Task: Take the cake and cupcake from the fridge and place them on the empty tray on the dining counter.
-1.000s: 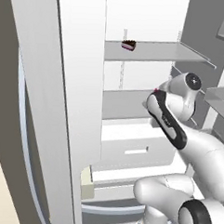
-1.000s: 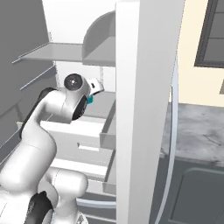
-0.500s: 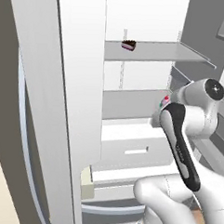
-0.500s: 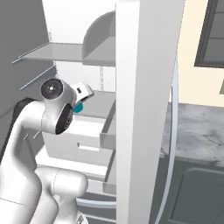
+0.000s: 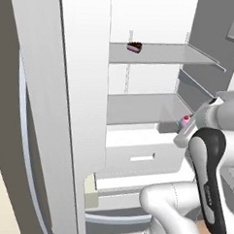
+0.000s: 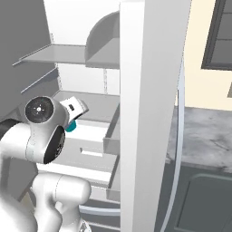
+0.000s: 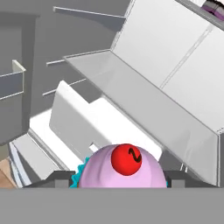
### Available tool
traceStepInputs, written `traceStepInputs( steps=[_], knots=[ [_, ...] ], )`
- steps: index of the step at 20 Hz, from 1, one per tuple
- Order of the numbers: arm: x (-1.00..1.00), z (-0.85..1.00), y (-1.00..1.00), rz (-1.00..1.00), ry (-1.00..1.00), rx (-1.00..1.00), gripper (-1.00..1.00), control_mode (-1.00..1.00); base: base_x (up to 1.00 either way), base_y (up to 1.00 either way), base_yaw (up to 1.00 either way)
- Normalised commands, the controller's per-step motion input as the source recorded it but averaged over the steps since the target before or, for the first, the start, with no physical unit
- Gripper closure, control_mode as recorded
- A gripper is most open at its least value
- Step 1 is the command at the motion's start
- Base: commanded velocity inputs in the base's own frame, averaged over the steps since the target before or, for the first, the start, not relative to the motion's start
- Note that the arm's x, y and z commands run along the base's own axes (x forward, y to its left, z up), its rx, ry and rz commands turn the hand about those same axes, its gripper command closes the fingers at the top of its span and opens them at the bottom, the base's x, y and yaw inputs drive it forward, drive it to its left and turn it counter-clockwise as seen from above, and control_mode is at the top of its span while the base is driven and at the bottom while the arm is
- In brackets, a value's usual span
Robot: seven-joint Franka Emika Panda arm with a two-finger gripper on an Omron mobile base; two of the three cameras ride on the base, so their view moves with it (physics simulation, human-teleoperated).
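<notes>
White fridge [image 5: 81, 88] interior w/ doors swung open, grey shelves inside. Left base view: cake [image 5: 134, 47] sits on upper shelf [image 5: 161, 54], near its back edge, toward the left, small dark-topped pink slab. Cupcake [image 5: 185, 122] is off the shelves, in the air just in front of middle shelf's right end, held at the arm's tip; claw [image 5: 184, 129] mostly hidden behind the wrist.

Right base view: arm's round joint low left; teal wrapper of cupcake [image 6: 71, 127] peeks out under the white hand, in front of the drawers [image 6: 93, 152]. Marbled dining counter [image 6: 204, 136] at right, past the door.

Hand view: cupcake [image 7: 123, 170] w/ red ball on pink frosting sits between the dark fingertips [image 7: 59, 178]; claw [image 7: 118, 180] closed around it. Cake [image 7: 215, 5] at top right corner.
</notes>
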Motion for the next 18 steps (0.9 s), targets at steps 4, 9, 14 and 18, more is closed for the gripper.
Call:
traceStepInputs(
  steps=[4,9,14,18],
  knots=[
    [-0.4,0.0,0.02,0.0,0.0,-0.02,1.0,1.0,-0.14,0.0,0.0],
    [0.0,0.0,0.0,0.0,0.0,0.0,1.0,1.0,-0.75,0.0,0.03],
    [0.0,0.0,0.0,0.0,0.0,0.0,1.0,1.0,-0.85,0.0,0.02],
    [0.0,0.0,0.0,0.0,0.0,0.0,1.0,1.0,-0.93,-0.07,0.0]
  ],
)
